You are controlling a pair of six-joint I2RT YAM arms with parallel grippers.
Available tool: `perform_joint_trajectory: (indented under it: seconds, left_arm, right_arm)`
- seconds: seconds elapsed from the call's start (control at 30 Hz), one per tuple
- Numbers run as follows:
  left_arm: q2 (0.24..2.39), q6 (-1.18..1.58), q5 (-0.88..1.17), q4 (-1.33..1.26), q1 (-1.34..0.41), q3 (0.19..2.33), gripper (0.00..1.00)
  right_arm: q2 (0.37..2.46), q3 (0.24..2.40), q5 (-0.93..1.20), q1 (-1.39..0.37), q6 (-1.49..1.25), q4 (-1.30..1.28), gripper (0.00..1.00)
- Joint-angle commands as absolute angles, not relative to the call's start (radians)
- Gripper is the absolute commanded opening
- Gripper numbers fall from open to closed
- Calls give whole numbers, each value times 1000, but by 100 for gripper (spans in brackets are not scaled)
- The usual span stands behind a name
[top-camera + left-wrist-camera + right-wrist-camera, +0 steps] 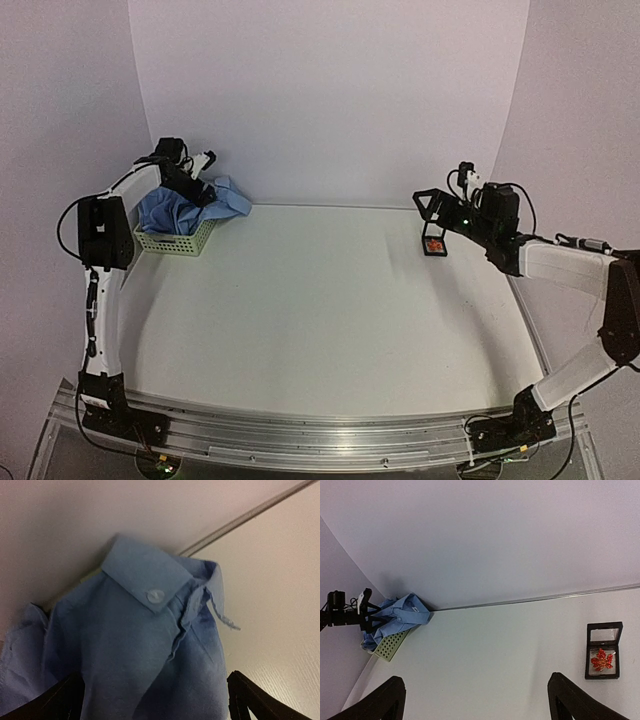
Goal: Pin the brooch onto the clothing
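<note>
Plainly, left hand gapes empty by the shirt, right hand likewise near the brooch.

Soft, even light; a faint shadow lies at the left edge of the table. The left wrist view is dim and blurry.

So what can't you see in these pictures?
- Pin of the brooch: right wrist view, hidden under the ornament.
- Its shape: top view, too small, a red speck.
- Lower half of the shirt: left wrist view, cut by the bottom edge; top view, sunk in the basket.
</note>
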State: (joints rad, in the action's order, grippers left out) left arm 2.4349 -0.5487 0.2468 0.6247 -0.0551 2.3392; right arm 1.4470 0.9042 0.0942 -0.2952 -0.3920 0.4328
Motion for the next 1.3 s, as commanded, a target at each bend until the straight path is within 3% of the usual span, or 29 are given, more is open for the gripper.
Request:
perform_joint_trajectory:
  seconds: [0.0,0.03,0.07,0.13,0.17,0.23,0.5,0.73,1.03,1.27]
  left_arm:
    - [2469,-611,192,619,-62,2373,99]
    - [2494,-599,183,609,-59,2410,95]
    - [2514,-586,169,586,-59,2444,85]
    - [2523,-556,157,527,-59,2472,47]
    - [2504,-532,161,489,-61,2462,18]
    - [2431,-506,185,409,-67,2388,1]
    - [2138,-430,214,151,-92,2104,0]
    - [1988,-372,270,144,-110,2102,0]
    - [1693,-431,500,68,-227,2028,0]
    - [1631,-554,554,126,-350,2119,0]
  right_arm:
    - [1460,978,100,-329,-365,407,98]
    - [1460,981,99,-334,-364,403,98]
    - [1459,983,100,-338,-364,401,98]
    - [1453,988,107,-347,-364,394,98]
    - [1448,990,112,-352,-363,388,98]
    - [1429,987,113,-361,-362,382,98]
    - [1391,983,90,-400,-363,382,98]
    - [1454,1094,161,-457,-344,379,98]
    - [1517,1247,338,-585,-287,376,98]
    - [1529,1394,434,-620,-366,495,98]
